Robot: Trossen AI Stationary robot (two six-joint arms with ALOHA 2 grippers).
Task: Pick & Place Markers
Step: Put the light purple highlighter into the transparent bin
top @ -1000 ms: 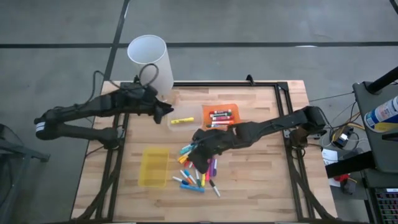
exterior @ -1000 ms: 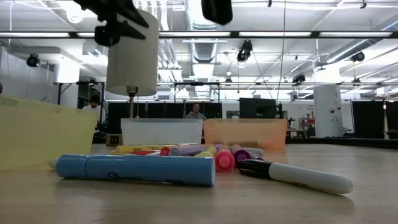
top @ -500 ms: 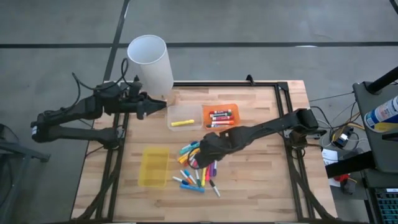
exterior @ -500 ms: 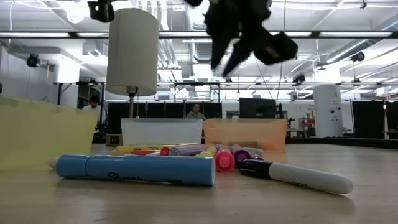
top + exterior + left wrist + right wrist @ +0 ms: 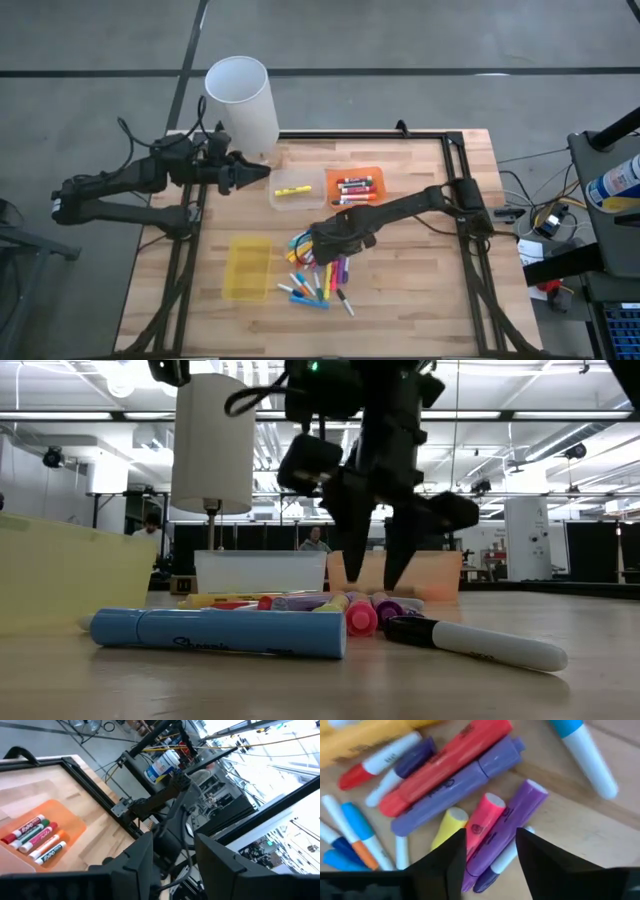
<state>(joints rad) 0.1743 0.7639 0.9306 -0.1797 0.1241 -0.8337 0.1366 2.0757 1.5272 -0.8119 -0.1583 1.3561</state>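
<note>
Several markers (image 5: 318, 272) in mixed colours lie in a loose pile on the wooden table. My right gripper (image 5: 318, 245) stands open over the pile, pointing down. In the right wrist view its gap (image 5: 490, 852) sits over a pink marker (image 5: 482, 827) and a purple marker (image 5: 510, 820). In the low view the fingertips (image 5: 368, 585) hang just above the pile. My left gripper (image 5: 268, 177) is open and empty, held level in the air beside the clear tray (image 5: 290, 200), which holds one yellow marker (image 5: 293, 193).
An orange tray (image 5: 355, 173) with several markers stands behind the pile. A yellow tray (image 5: 247, 267) lies at the near left. A tall white cylinder (image 5: 243, 100) stands past the far left corner. Bare wood (image 5: 420, 280) lies right of the pile.
My right gripper has come down onto the marker pile, tipping from nearly level to pointing down and rolling its wrist, and its fingers have opened wider. My left gripper has risen beside the clear tray and levelled out.
</note>
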